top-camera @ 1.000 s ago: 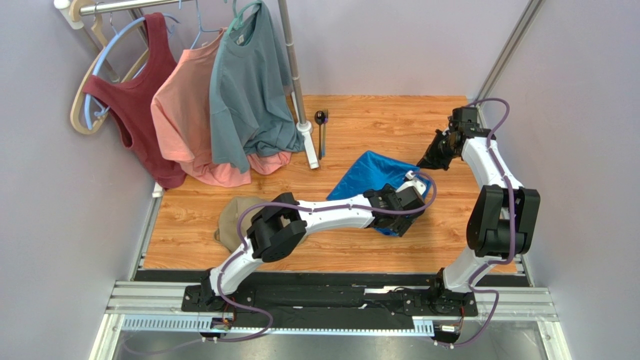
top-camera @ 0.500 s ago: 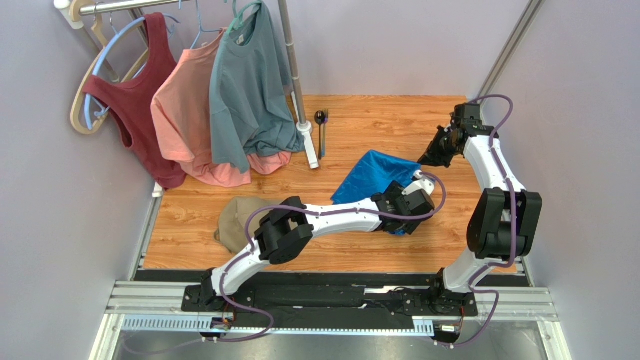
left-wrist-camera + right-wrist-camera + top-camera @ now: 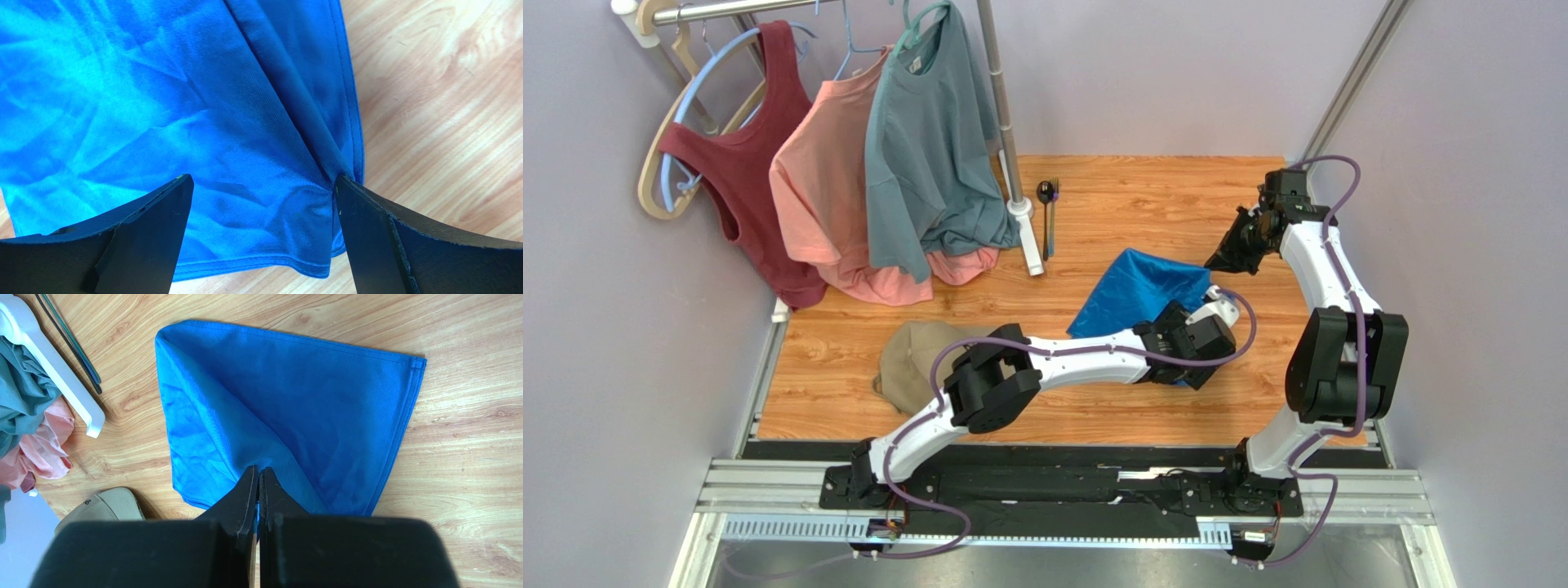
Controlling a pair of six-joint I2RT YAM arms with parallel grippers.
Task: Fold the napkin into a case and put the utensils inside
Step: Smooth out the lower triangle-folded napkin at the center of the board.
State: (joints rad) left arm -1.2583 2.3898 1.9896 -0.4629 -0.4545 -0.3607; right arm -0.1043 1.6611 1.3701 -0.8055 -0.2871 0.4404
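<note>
The bright blue napkin [image 3: 1133, 294] lies partly folded on the wooden table, and one ridge of it rises to my right gripper [image 3: 1226, 257]. In the right wrist view that gripper [image 3: 258, 471] is shut on the napkin [image 3: 319, 410], with blue cloth pinched between its fingertips. My left gripper [image 3: 261, 184] hangs open over the napkin's near right corner [image 3: 264, 220]. Its fingers straddle the hem, and the right finger [image 3: 368, 226] touches a crease. The utensils [image 3: 1049, 214], a dark spoon and a fork, lie side by side at the back by the rack's foot, also seen as the utensils [image 3: 67, 340].
A tan cap [image 3: 909, 355] sits left of the napkin, under the left arm. A clothes rack with a white foot [image 3: 1028, 239] holds a maroon top, a pink shirt and a grey-teal T-shirt [image 3: 922, 135] at the back left. Walls close in both sides.
My left gripper has slid right along the napkin's near edge and stands fully open. The napkin's left side has drawn in a little. The right gripper has barely moved.
</note>
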